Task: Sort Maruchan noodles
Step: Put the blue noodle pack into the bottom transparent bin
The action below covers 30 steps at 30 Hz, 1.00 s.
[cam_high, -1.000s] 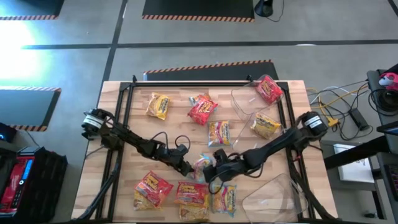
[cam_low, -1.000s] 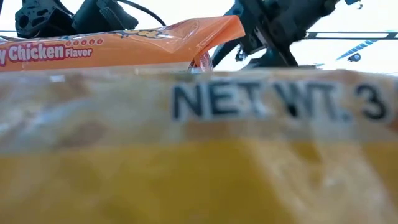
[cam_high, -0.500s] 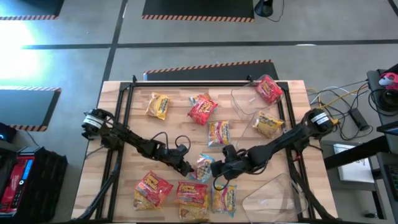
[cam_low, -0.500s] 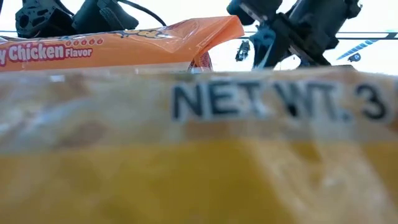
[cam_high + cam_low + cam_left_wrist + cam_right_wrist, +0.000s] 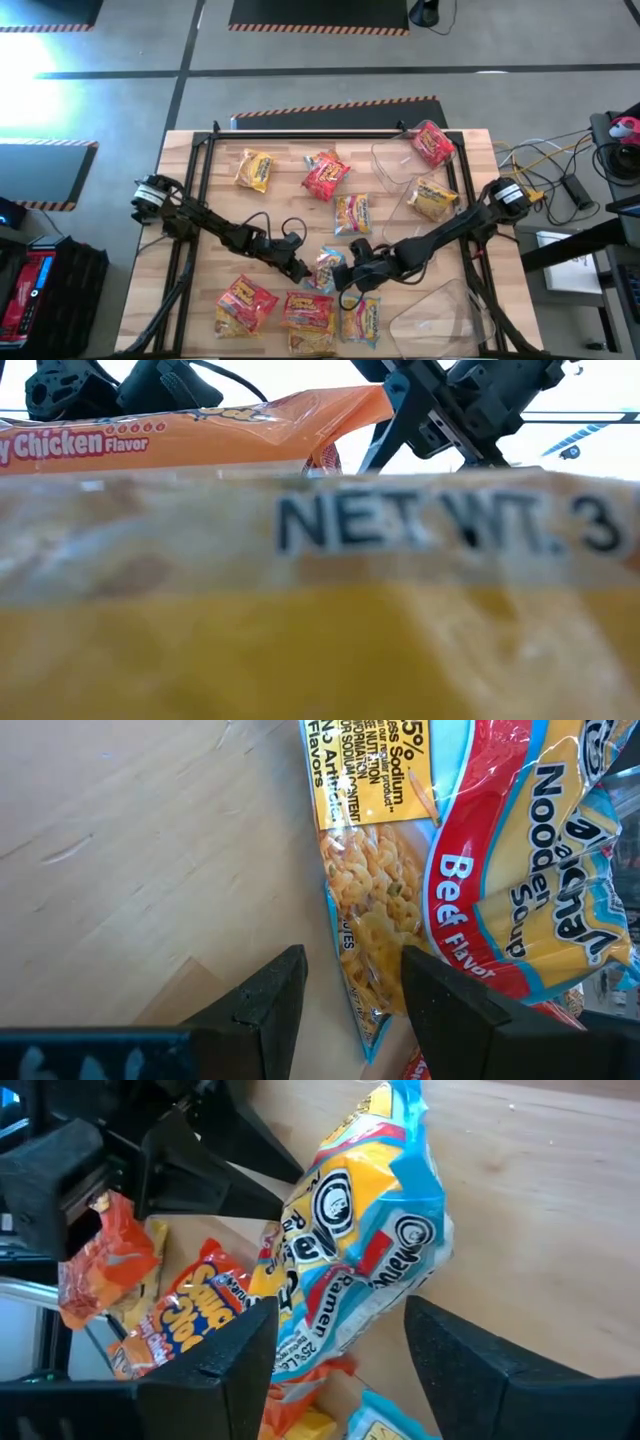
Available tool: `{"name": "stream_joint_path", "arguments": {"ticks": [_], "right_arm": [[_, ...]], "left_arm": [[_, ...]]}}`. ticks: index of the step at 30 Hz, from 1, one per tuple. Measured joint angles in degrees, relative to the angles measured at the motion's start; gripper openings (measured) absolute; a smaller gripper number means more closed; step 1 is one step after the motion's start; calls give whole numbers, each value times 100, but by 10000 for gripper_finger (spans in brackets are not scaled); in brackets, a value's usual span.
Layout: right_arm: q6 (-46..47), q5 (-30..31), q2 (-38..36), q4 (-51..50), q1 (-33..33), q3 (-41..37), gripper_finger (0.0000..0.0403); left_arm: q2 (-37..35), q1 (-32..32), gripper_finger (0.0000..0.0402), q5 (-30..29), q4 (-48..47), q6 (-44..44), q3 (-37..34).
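R gripper (image 5: 345, 276) jaws part-open around light-blue packet (image 5: 328, 268), mid-table (image 5: 285, 190) toward front edge; contact unclear. L gripper (image 5: 303, 270) part-open, nothing held, packet edge between fingers (image 5: 270, 1005). Red/orange packets (image 5: 290, 308) crowd front edge; more packets behind.

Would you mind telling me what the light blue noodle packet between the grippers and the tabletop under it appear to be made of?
The light blue noodle packet looks like thin glossy printed plastic film: it crinkles and catches highlights, and a clear part of the wrapper shows the noodles inside in the left wrist view. The tabletop appears to be pale wood with a smooth finish, showing grain and joined strips.
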Motion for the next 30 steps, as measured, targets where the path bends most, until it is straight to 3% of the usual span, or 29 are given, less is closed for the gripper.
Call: {"name": "stream_joint_path", "arguments": {"ticks": [12, 19, 30], "right_arm": [[127, 16, 365, 249, 0, -4, 226], [-34, 467, 761, 1111, -24, -7, 226], [-225, 760, 814, 1225, -26, -7, 210]], "left_arm": [[0, 25, 152, 21, 2, -2, 0], [0, 27, 152, 21, 6, -2, 0], [0, 27, 152, 21, 2, 64, 28]]}}
